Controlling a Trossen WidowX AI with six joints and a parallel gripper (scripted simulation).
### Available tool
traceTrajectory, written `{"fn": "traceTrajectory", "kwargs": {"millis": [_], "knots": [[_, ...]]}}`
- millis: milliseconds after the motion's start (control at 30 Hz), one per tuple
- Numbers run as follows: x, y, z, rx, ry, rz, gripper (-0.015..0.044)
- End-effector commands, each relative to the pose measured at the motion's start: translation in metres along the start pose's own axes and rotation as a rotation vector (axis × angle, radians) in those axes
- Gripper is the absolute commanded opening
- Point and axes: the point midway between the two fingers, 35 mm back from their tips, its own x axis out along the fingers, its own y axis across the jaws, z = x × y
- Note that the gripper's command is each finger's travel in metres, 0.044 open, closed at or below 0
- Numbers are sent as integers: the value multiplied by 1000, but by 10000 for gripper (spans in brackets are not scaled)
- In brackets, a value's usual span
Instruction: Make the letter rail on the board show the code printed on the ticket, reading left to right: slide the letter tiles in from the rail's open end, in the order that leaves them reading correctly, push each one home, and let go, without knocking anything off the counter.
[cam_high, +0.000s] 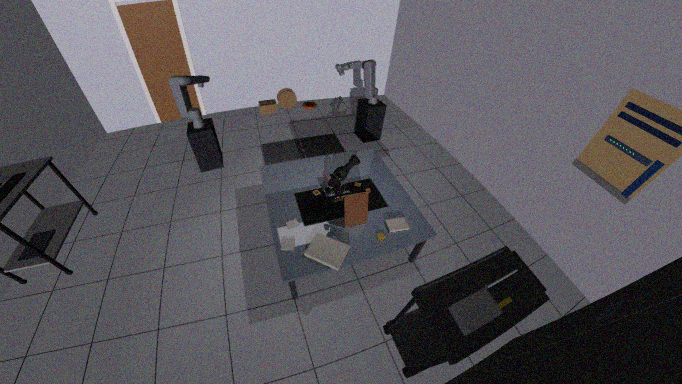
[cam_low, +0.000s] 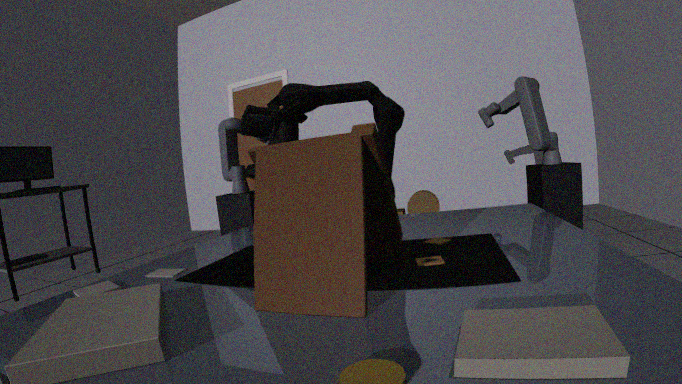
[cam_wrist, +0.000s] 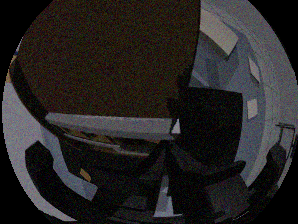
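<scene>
A brown upright panel (cam_high: 356, 210) (cam_low: 310, 230) stands on the table, and its dark face (cam_wrist: 110, 60) fills much of the wrist view. A pale rail-like bar (cam_wrist: 110, 125) runs along its foot, with tan pieces (cam_wrist: 100, 139) beside it. Their letters and the ticket's code cannot be read. Loose tan tiles (cam_high: 316, 192) (cam_low: 430, 260) (cam_wrist: 85, 174) lie on the black mat (cam_high: 315, 212) (cam_low: 470, 275); another tile (cam_high: 358, 184) lies toward the back. My gripper (cam_wrist: 165, 143) is shut and empty near the bar's right end. In the exterior view the panel hides the fingertips.
A thick pale block (cam_high: 327, 251) (cam_low: 100, 330) and a smaller one (cam_high: 397, 224) (cam_low: 540, 335) lie in front of the panel. A yellow round object (cam_high: 381, 236) (cam_low: 372, 372) lies between them. White sheets (cam_high: 302, 234) lie at the table's left.
</scene>
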Motion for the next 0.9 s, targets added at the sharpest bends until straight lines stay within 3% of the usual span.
{"fn": "traceTrajectory", "kwargs": {"millis": [0, 867], "knots": [[0, 2, 1, 6, -3, 3, 0], [1, 10, 1, 6, -2, 3, 0]]}}
